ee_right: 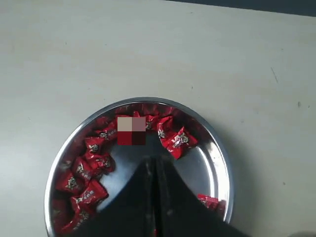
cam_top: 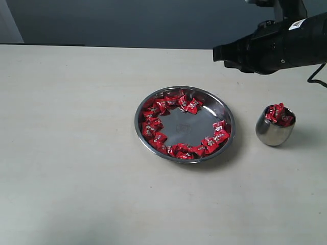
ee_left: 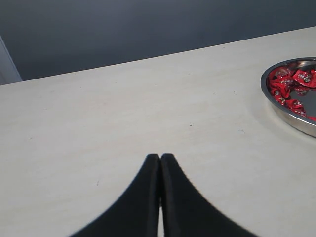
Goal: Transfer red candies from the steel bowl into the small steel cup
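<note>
The steel bowl (cam_top: 190, 128) sits mid-table, with red candies (cam_top: 154, 124) ringed along its inner rim and its centre bare. To its right stands the small steel cup (cam_top: 273, 134), heaped with red candies (cam_top: 278, 113). My right arm (cam_top: 276, 46) hangs above and behind the two. In the right wrist view my right gripper (ee_right: 154, 159) is shut, hovering over the bowl (ee_right: 200, 170) near candies (ee_right: 177, 139), with nothing seen between its tips. My left gripper (ee_left: 160, 157) is shut over bare table. The bowl's rim (ee_left: 267, 92) shows at that view's edge.
The pale tabletop (cam_top: 76, 153) stretches wide to the left of the bowl and in front of it. A dark wall (cam_top: 127, 20) runs behind the table's far edge. A black cable (cam_top: 317, 77) trails at the far right.
</note>
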Motion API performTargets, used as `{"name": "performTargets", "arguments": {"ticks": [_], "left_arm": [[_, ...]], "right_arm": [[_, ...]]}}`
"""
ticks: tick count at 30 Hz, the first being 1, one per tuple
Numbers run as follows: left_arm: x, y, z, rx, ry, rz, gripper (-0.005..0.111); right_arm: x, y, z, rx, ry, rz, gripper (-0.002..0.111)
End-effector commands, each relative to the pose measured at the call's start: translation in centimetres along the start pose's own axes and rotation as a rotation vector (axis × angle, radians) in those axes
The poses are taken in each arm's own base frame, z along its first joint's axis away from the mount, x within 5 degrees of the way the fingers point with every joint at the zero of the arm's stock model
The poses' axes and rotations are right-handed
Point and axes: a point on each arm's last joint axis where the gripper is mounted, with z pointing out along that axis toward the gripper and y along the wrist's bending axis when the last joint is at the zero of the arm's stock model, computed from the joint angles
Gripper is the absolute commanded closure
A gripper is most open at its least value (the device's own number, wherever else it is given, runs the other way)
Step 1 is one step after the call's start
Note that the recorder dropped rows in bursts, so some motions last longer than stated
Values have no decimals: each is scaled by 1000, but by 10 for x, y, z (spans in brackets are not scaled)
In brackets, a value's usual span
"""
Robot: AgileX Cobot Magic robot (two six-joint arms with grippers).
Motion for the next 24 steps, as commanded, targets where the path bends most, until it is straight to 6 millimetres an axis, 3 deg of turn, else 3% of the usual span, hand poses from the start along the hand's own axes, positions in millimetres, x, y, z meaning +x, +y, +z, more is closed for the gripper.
{"name": "performTargets", "arguments": {"ticks": [1,13,16,19,24], "left_arm": [[-1,0,0,3,-11,-6,106],[-1,0,0,3,-11,-6,106],[-1,0,0,3,-11,-6,106],[-1,0,0,3,-11,-6,106],[-1,0,0,3,-11,-6,106]], "right_arm": [[-2,0,-3,17,-25,-49,108],[2,-2,-5,30,12,-114,108],[10,0,-26,37,-11,-151,108],[22,-3,-60,71,-111,-171,108],[71,-29,-119,223,-283,-88,108]]}}
